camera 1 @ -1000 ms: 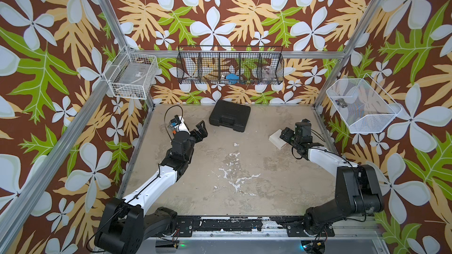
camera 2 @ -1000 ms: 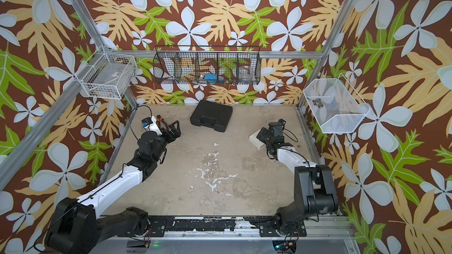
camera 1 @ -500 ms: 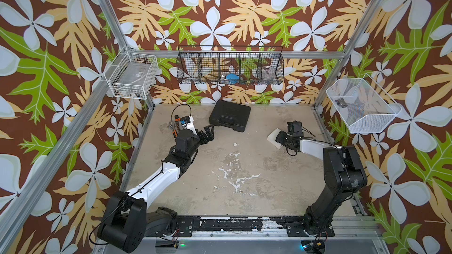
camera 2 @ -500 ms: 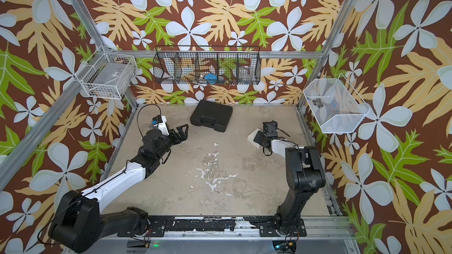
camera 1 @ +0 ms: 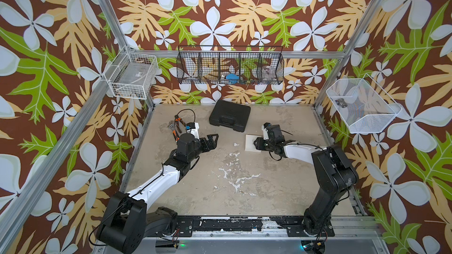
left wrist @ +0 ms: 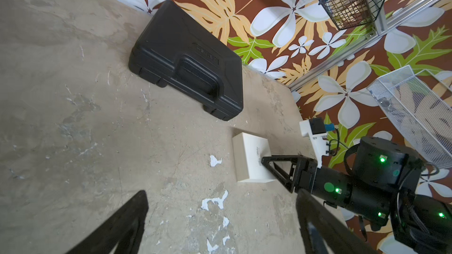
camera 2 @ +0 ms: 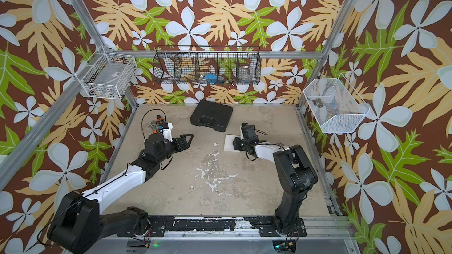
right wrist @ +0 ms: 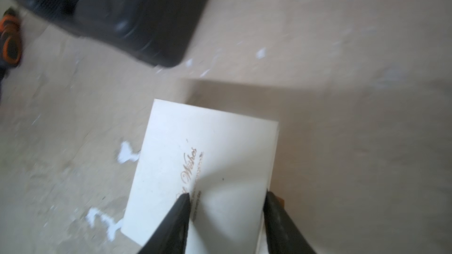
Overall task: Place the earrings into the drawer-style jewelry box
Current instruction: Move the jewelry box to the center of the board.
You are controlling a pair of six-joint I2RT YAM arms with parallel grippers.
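Bimanual cell seen from above and from both wrists. The box [camera 1: 249, 142], a flat white card sleeve with faint script printed on its top face [right wrist: 208, 138], lies closed on the surface [camera 1: 220, 191], right of centre and near the front corner of the black case [camera 1: 230, 116], with a strip of bare surface between the two. A white paint fleck [left wrist: 215, 161] lies just beside the box on the side towards the left arm.

The right hand [camera 1: 255, 142] is low over the box. In its wrist view the fingers stand part-way apart: one tip [right wrist: 182, 204] lies over the printed face and the other is at the box's edge, where a sliver of tan shows. Whether they grip the box cannot be told.

The left hand [camera 1: 214, 140] hangs above the surface left of centre, well apart from the box and pointing towards it. Its fingers are spread wide and hold nothing. Orange-handled pliers [camera 1: 176, 128] lie behind this arm's wrist, near the left wall.

The earrings cannot be made out in any view.
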